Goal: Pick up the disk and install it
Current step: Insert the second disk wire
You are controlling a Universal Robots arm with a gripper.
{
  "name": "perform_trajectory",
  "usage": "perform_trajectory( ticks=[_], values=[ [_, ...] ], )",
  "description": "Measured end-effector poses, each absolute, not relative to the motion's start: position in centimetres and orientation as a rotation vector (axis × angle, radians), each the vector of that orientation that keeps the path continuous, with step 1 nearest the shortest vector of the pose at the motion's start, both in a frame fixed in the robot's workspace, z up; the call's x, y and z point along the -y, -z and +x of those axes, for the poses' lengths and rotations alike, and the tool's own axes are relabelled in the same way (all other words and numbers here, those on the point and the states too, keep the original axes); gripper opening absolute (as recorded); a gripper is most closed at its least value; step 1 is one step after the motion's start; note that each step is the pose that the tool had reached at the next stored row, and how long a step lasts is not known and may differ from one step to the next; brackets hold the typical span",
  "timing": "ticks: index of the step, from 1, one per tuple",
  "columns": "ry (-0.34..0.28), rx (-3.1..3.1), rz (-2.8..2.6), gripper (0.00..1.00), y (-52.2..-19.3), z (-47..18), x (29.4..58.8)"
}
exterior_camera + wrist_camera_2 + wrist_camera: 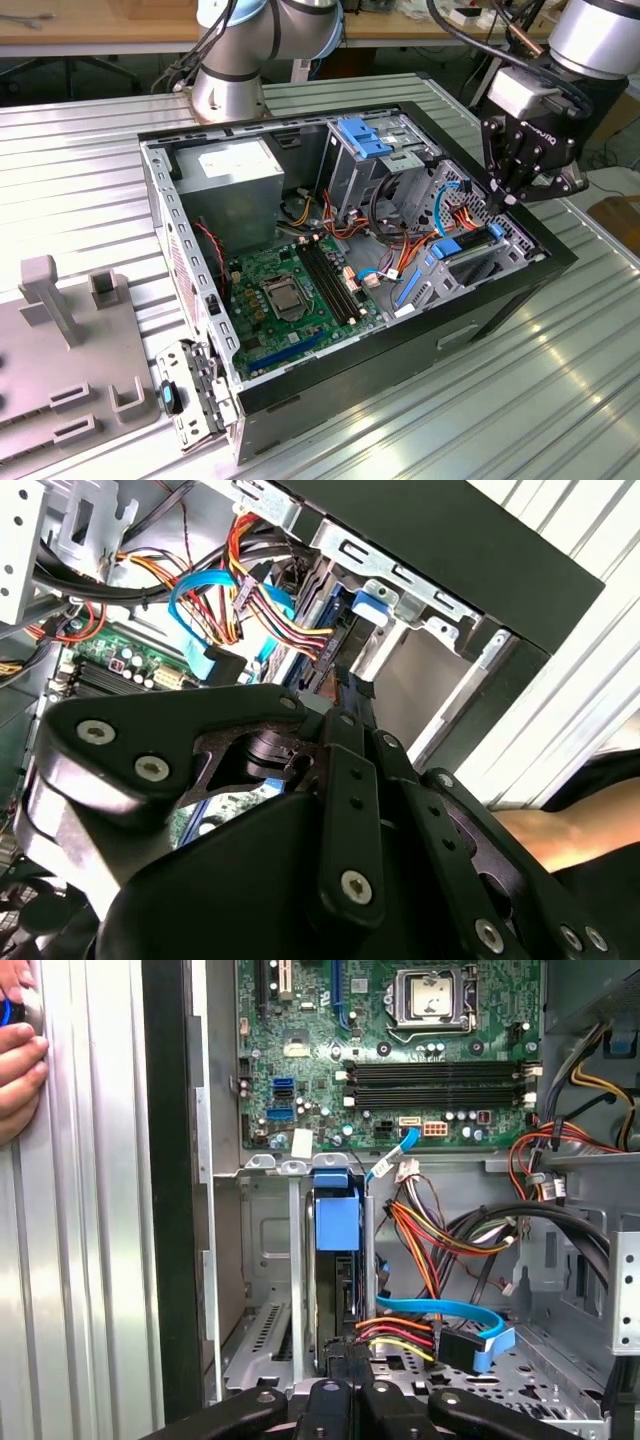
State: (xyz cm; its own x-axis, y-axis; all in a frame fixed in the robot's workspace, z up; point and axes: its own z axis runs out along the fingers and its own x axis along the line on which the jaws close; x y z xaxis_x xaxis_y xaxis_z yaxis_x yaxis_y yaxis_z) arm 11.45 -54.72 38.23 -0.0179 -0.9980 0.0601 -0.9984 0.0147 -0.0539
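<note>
Exterior view: gripper (pixel 497 203) hangs over the open PC case (pixel 420 330) at its corner toward the exterior view's right, fingertips pressed together just above the disk (pixel 462 250), which sits w/ blue rails in the bay by the case wall.

Second wrist view: fingers (pixel 345 715) closed, little room beside the cables (pixel 235 600).

First wrist view: disk (pixel 337 1225) stands on edge in its slot; a hand (pixel 20 1070) rests outside the case. Possibly tips touch the disk edge, can't tell.
</note>
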Motion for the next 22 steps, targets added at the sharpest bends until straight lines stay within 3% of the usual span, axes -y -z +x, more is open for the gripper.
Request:
perform_trajectory(
  ticks=[3,7,22],
  values=[
    [-0.151,2.221,2.187,0.11,-38.7,11.4,54.3],
    [-0.234,2.180,2.150,0.11,-38.8,11.5,53.6],
    [-0.276,2.155,2.128,0.11,-39.3,11.5,51.0]
  ],
)
